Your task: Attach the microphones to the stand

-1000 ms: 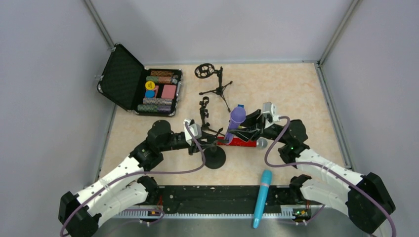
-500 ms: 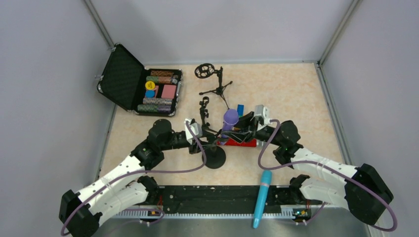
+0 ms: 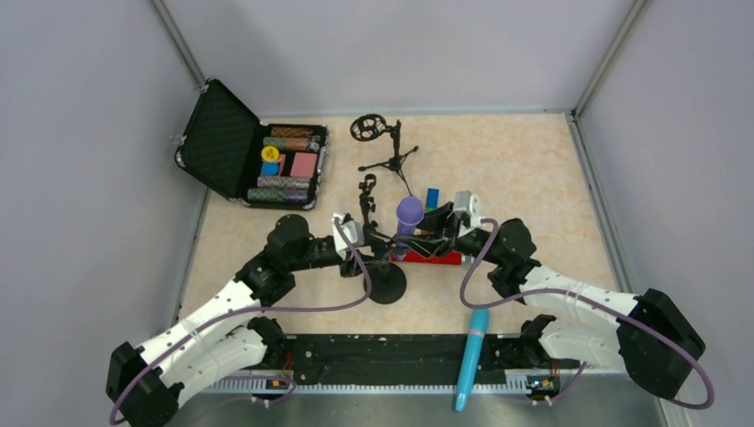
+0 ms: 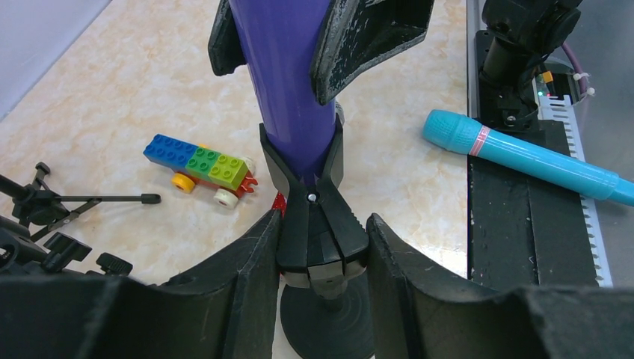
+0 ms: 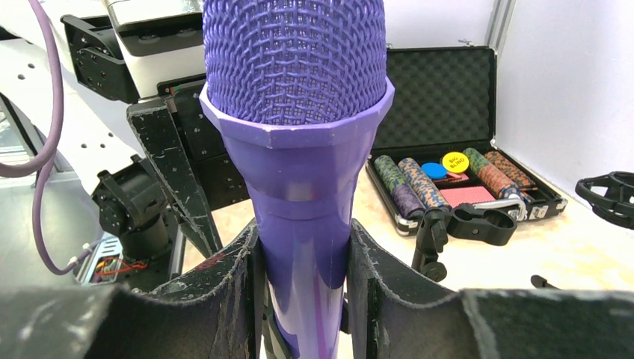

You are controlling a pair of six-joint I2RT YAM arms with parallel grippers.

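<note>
At the middle of the table, I am holding the purple microphone [image 3: 409,213] upright with my right gripper [image 5: 303,236], its jaws clamping the handle below the head, the lower end sitting in the stand's clip [image 4: 318,239]. My left gripper [image 4: 321,226] is straddling that clip closely; I cannot tell whether it is pressing. The cyan microphone [image 3: 471,356] is lying at the near edge
</note>
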